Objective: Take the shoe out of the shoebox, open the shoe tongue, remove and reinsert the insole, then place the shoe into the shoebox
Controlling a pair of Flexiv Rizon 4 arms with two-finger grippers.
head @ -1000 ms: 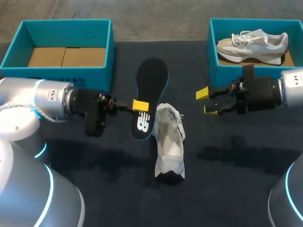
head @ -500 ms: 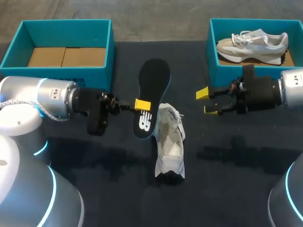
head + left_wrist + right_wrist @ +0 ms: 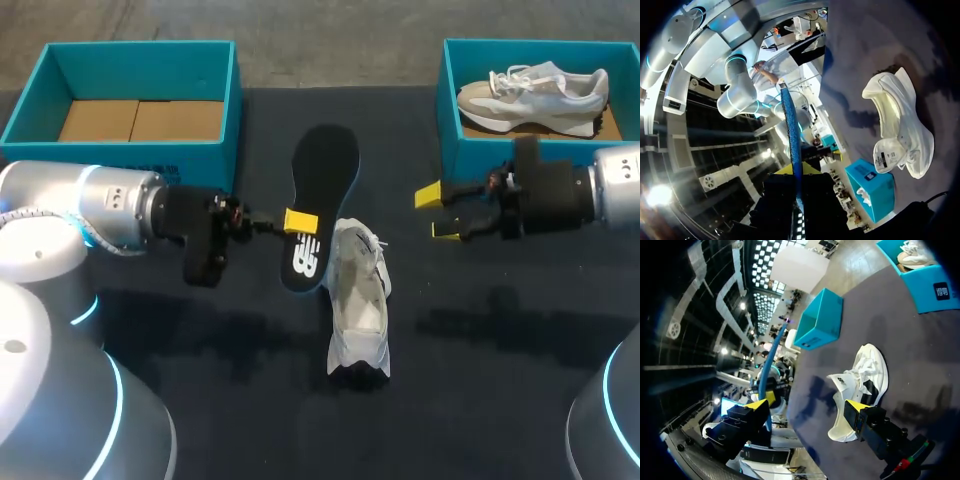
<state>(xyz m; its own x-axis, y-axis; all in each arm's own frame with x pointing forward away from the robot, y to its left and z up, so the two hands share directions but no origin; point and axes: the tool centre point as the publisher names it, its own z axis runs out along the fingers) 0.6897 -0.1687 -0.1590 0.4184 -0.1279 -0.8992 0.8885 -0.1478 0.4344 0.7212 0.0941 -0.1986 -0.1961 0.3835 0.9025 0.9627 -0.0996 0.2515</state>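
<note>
Item in hand: the insole (image 3: 322, 190), out of the shoe and pinched near its heel end by your left fingers (image 3: 299, 221), which are closed tight on it from both sides. It is a thin, flat sole-shaped sheet, matt black on its upper face with white print at the heel, and blue along the edge in the left wrist view. Item waiting: the shoe (image 3: 358, 300), just beside the insole on the dark cloth-covered worktop (image 3: 500, 380). It is white mesh and soft fabric, with the collar slack, the tongue folded back and the mouth open. Your right fingers (image 3: 428, 198) are spread wide and hold nothing, well apart from the shoe near the right shoebox (image 3: 447, 110), which contains a second, greyish shoe. The left shoebox (image 3: 222, 105) is rigid teal card with a bare brown floor. Step judged: removal is done and reinsertion is due. Next, you likely need to steer the insole toe-first into the mouth, with the right fingers steadying the soft upper so it does not collapse, because the sheet looks liable to bend.
</note>
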